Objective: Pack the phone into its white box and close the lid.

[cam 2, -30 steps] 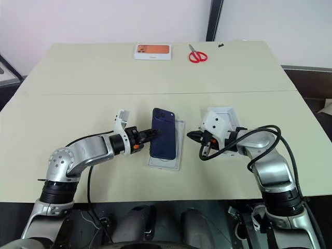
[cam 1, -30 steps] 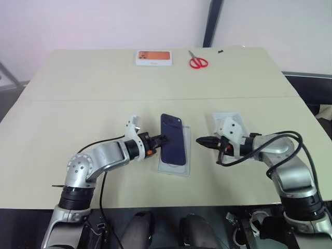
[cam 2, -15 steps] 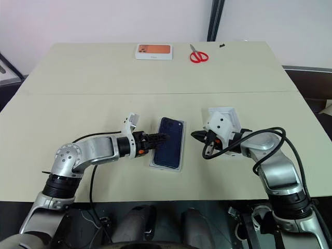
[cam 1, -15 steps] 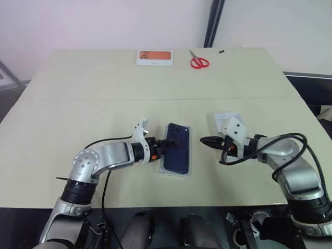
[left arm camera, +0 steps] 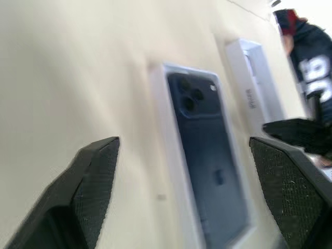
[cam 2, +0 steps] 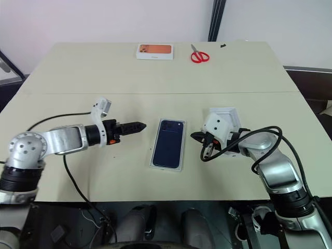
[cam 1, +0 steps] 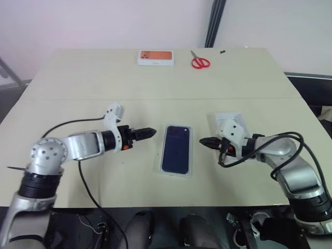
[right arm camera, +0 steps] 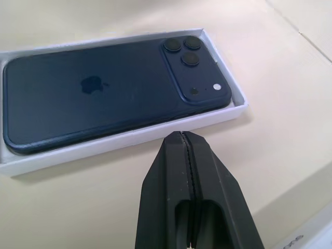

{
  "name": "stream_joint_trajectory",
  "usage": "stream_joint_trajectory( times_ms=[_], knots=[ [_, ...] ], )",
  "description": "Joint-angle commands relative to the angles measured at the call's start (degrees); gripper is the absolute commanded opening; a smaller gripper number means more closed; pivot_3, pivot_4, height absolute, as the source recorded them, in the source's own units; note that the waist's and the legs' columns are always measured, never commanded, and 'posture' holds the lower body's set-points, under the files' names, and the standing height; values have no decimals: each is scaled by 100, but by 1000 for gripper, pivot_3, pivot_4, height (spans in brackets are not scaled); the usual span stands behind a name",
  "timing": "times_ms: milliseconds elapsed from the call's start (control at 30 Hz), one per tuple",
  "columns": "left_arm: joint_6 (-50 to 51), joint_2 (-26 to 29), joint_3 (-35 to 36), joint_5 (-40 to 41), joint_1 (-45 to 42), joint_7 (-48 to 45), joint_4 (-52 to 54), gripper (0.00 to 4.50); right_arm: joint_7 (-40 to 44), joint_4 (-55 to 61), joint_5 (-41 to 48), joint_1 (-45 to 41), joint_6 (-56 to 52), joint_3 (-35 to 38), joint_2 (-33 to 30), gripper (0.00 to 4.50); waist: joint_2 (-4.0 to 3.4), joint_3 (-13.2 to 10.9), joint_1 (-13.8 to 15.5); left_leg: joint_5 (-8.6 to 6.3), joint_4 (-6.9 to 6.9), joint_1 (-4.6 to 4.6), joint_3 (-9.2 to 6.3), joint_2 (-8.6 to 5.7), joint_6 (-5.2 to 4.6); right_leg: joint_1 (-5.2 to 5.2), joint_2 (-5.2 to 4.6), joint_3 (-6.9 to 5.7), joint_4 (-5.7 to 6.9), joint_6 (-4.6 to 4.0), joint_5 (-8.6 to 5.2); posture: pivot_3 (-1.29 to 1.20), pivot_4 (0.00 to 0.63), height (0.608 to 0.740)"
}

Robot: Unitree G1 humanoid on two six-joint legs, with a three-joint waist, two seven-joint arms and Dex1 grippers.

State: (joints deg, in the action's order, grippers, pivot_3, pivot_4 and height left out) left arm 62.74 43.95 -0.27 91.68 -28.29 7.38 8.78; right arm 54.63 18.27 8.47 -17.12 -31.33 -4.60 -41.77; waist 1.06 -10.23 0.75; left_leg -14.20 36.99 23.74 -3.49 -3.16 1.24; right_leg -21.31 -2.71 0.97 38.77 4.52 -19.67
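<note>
Left claw [cam 1: 150,132] has let go of the phone [cam 1: 176,148] and swung out to its own side, so it now hangs over bare counter [cam 1: 78,83], well clear of the white box [cam 1: 161,167]. A second ago it was pinching the phone, which sat tilted and half out of the box; now the phone lies flat inside, back up, camera cluster at the far end. Left wrist view shows that claw's two black fingers [left arm camera: 88,181] spread wide with nothing between them, looking along the box. Right claw [cam 2: 196,137] hasn't budged, fingers pressed tight together and empty, tip just beside the box's right wall.

Right wrist view gives the good close-up: slim navy phone, three lenses plus a small white dot in one corner, logo mid-back, thin white rim all round. Head views add what the wrists miss: a white lid [cam 1: 226,119] partly under the right wrist, plus a white box with an orange picture [cam 1: 155,57] and red scissors [cam 1: 198,61] at the far edge.
</note>
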Motion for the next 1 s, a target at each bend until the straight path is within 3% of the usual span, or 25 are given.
stream_joint_trajectory(
  times_ms=[33,167,200,367,500,733,1000],
  knots=[
    [-25,250,-78,-1048,-167,-977,314,2447,-74,-58,-212,-124,247,-134,-144,0,-2,-2,-1,0,0,0,0,0,0,0,0,0,0,0,0,0,150,740],
    [-940,673,-1262,-3397,-539,-2752,564,245,-91,-113,-422,-286,190,-360,-280,0,-14,-12,-5,0,-4,1,4,0,1,-2,0,2,0,-1,0,0,150,740],
    [-1189,646,-1526,-3816,-659,-3163,524,23,-87,-92,-526,-320,214,-460,-344,0,-14,-12,-2,0,-5,1,4,0,1,-2,0,2,-2,-2,0,0,150,740],
    [-2363,485,-2920,-5863,-1128,-4909,285,23,-106,90,-1071,-476,387,-936,-525,0,-13,-13,-5,0,-10,24,3,1,1,-16,-1,0,-18,-1,0,0,150,740],
    [-2834,107,-3409,-6678,-1251,-5722,48,23,-106,274,-1398,-601,372,-1290,-454,0,-13,-13,-15,1,-8,48,3,1,0,-31,0,0,-30,0,0,0,150,740],
    [-2963,-705,-3471,-7307,-1099,-6189,-51,23,-102,548,-1650,-667,241,-1632,-250,0,-15,-12,9,-6,23,68,-3,1,-15,-30,-1,-12,-31,6,1,0,150,740],
    [-2648,-1372,-3272,-7503,-882,-6179,208,23,134,946,-1516,-362,25,-1195,-589,0,-15,-13,-32,-7,28,63,-4,2,-18,-38,1,-11,-3,15,7,0,150,740]
  ],
)
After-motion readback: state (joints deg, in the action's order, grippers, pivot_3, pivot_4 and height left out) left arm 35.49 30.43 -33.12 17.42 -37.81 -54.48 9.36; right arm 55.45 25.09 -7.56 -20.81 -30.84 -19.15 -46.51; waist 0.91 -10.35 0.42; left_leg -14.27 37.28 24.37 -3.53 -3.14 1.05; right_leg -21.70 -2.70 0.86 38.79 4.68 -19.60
